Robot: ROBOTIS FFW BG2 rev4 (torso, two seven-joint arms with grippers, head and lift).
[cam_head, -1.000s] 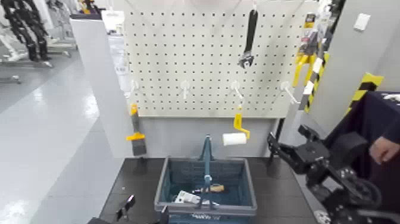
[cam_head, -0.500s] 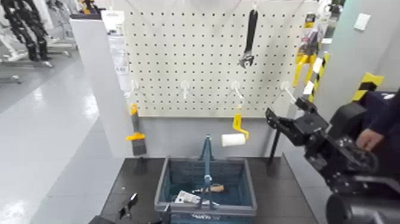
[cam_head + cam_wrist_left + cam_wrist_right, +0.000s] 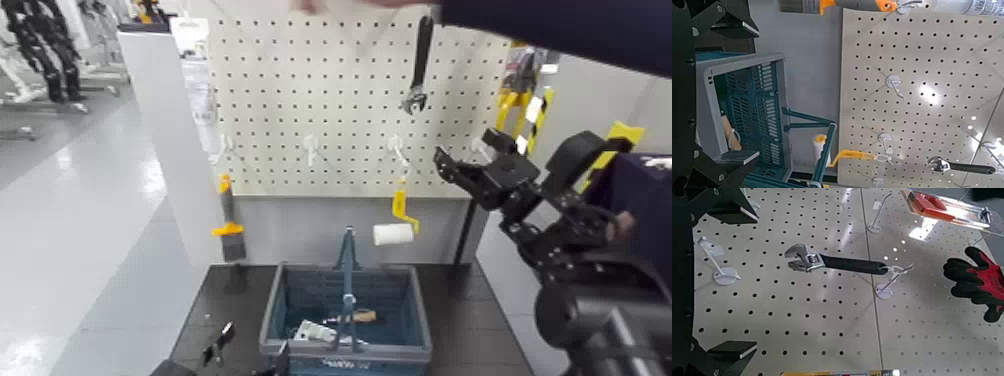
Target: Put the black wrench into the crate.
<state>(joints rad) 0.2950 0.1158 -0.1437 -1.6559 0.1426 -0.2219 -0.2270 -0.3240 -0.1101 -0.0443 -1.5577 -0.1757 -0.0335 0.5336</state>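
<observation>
"What hangs at the far left?"

"An orange-and-grey brush (image 3: 231, 238), below the pegboard (image 3: 330, 100). Lower down, the left gripper (image 3: 256, 341) waits beside the crate (image 3: 424, 320), its fingers apart and empty."

"And inside the crate?"

"A tool with a wooden handle (image 3: 358, 316) and something white (image 3: 314, 331), under the raised hoop handle (image 3: 348, 270). Just right of that hoop, higher up, there's a yellow-handled white paint roller (image 3: 393, 234)."

"Where's the black wrench (image 3: 422, 52)?"

"Still out of the crate, hanging upright on the pegboard, silvery jaw head down. The right gripper (image 3: 467, 153) is below and to its right, fingers spread, nothing between them."

"And at the upper right?"

"Somebody's dark sleeve (image 3: 580, 32) reaches across in front of the board."
</observation>
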